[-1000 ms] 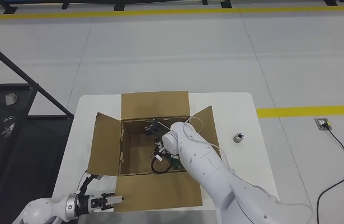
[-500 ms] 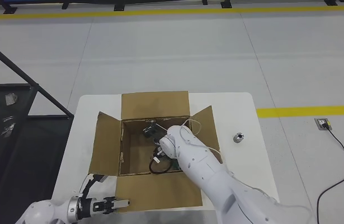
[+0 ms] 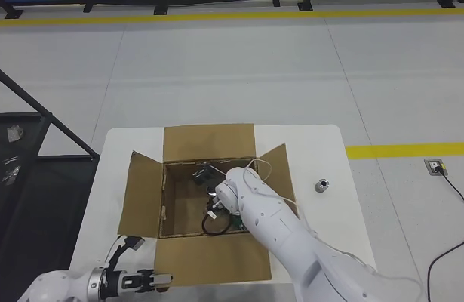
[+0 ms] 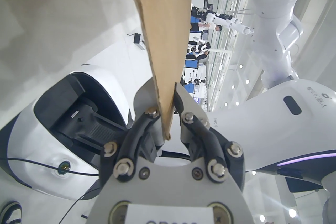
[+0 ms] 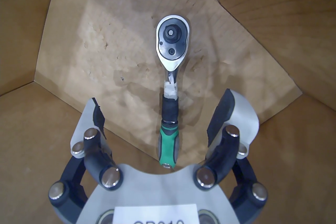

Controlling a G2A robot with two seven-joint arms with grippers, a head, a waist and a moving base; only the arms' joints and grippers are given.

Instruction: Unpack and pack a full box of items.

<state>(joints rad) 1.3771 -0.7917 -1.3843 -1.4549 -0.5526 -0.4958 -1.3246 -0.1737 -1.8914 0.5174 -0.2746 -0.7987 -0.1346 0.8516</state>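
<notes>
Cardboard makes up the open box [image 3: 209, 141], which sits in the middle of the white counter [image 3: 322, 147] with all four flaps folded outward. The right arm goes down into it from the robot's side. Its right hand [image 5: 160, 105] hangs over the box floor [image 5: 118, 38] with its fingers [image 5: 95, 114] spread wide and nothing between the pads.

Directly below that hand a ratchet wrench [image 5: 169, 93] lies flat on the floor of the box. Its chrome head points away from the wrist, and its green and grey handle runs back under the palm. A wrap of black tape sits between the handle and the neck. In the right wrist view the wrench lies between the two open fingers, and neither finger touches it.

The left hand [image 4: 168, 101] is at the edge of the counter nearest the robot, closed on the outer corner of the near flap [image 4: 162, 25]. The board is pinched between its two fingertips.

A small metal cylinder [image 3: 321, 185] stands on the counter to the right of the box, apart from it.
</notes>
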